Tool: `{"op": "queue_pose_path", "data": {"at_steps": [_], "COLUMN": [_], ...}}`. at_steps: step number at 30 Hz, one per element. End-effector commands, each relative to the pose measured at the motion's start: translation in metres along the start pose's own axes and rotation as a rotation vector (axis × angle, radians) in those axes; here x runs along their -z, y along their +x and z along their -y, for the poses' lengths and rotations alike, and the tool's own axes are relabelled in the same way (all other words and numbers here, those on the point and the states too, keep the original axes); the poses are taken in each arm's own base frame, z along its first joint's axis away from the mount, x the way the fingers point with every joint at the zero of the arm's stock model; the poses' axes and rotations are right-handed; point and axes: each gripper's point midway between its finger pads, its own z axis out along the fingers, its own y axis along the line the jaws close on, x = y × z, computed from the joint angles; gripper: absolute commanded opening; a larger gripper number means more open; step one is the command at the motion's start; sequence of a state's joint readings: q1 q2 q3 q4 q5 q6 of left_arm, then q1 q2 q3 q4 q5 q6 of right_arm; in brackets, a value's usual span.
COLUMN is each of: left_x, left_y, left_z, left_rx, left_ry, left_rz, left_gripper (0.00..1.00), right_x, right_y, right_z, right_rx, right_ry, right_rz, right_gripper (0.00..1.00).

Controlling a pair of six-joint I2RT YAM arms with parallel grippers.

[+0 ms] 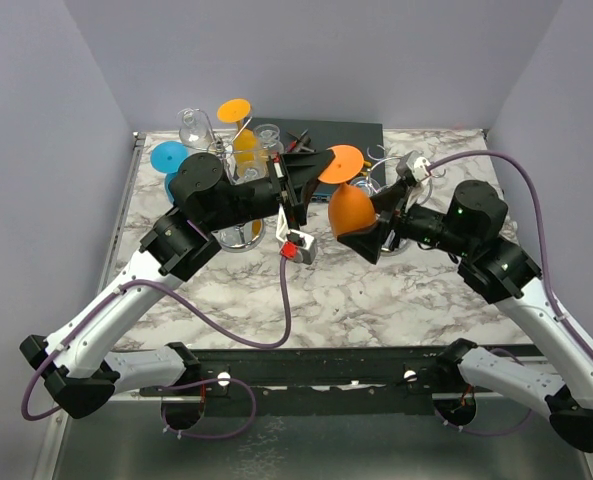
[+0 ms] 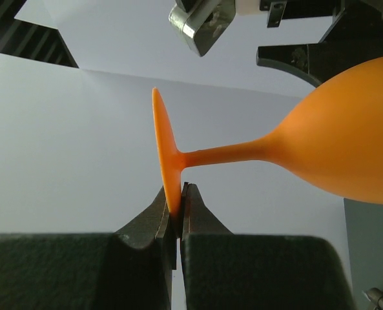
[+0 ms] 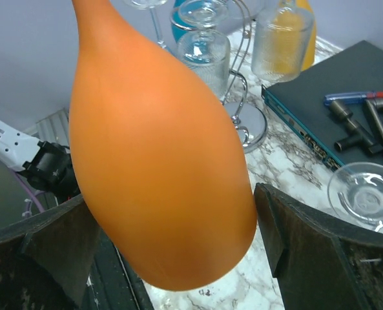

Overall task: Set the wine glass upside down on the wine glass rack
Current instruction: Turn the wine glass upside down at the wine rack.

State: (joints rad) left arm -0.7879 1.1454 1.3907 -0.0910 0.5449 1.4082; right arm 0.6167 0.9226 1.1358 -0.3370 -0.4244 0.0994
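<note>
1. Orange opaque wine glass [image 1: 353,212]: it is in the air above the white-and-grey marbled table [image 1: 376,300], between the two arms and to the right of the chrome wire wine glass rack [image 1: 233,236]. It is not yet on the rack.
2. Left gripper [image 2: 180,194]: clenched on the thin rim of the flat foot disc [image 2: 165,148]. This is an edge pinch only.
3. Right gripper [image 3: 170,197]: released, with the jaws wide apart on either side of the rounded bowl [image 3: 159,142]. I cannot tell whether the pads touch it.
4. Judged step: handing the glass from the left arm to the right.
5. To do it well, close the right jaws gently and squarely on the bowl's widest part. The surface is smooth and tapered, so an off-centre squeeze could push it out.
6. Free the left pinch only once the bowl is held.
7. This frees the foot to slide into a rack slot. Pick an open slot, away from the hung glasses [image 1: 234,110].
</note>
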Motion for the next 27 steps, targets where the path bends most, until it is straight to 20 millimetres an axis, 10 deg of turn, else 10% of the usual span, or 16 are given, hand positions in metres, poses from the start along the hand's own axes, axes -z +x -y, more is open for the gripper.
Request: {"op": "queue_pose_path", "data": {"at_steps": [1, 10, 17, 27], "left_x": [-0.003, -0.006, -0.008, 0.016], "left_y": [-0.021, -0.019, -0.008, 0.052], "left_z": [0.002, 0.002, 0.0, -0.048], "left_rx": [-0.006, 0.038, 0.146, 0.548], "left_ry": [0.005, 0.007, -0.008, -0.229], "left_rz": [0.106, 0.104, 0.048, -0.319], "left_gripper": [0.0, 0.1, 0.79, 0.99], "right_x": [-0.012, -0.008, -0.002, -0.001], "right_y": [-0.005, -0.002, -0.011, -0.04], "right_z": [-0.011, -0.012, -0.005, 0.067], "right_rx": [0.04, 0.044, 0.055, 0.119], "right_ry": [-0.102, -0.1, -0.038, 0.349], "right_rz": [0.045, 0.05, 0.127, 0.223], "right_gripper": [1.0, 0.8, 0.72, 0.69]}}
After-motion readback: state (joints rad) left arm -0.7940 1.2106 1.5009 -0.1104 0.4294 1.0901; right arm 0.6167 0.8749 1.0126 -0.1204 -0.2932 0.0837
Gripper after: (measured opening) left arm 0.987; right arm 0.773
